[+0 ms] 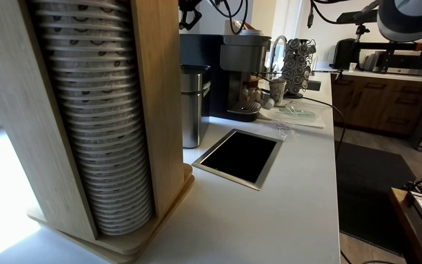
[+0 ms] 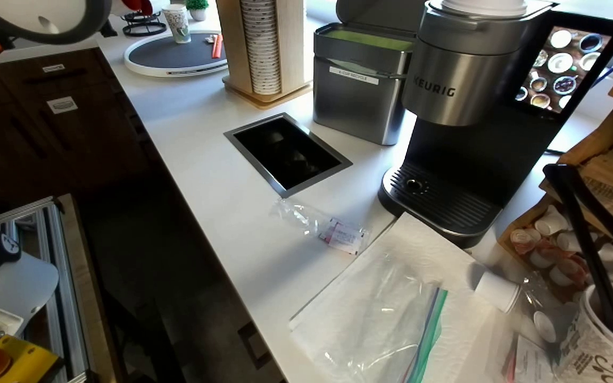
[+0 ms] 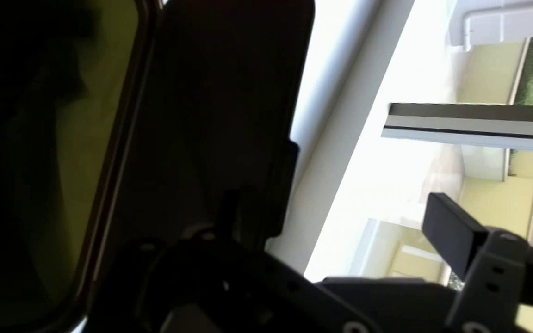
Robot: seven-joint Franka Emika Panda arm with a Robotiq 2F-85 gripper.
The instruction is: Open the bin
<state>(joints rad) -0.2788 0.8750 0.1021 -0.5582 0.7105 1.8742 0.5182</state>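
K-cup recycle bin (image 2: pixel 357 106) upright on the white tabletop (image 2: pixel 195 159), between the wooden cup rack (image 2: pixel 290 48) and the Keurig coffee machine (image 2: pixel 458 90). Its dark lid (image 2: pixel 381 15) is up and leaning back; a yellow-green inside shows. The metal-framed rectangular opening (image 2: pixel 288 153) is just beside the bin's foot, set into the tabletop.

In the wrist view my end effector (image 3: pixel 333 208) has its fingers (image 3: pixel 454 236) spread wide, nothing between them. One finger stands out clearly; the other, nearly lost in shadow, lies over the raised lid. I cannot tell whether it touches. An exterior view gives me only a part of the end effector, at the top edge, higher than the bin.
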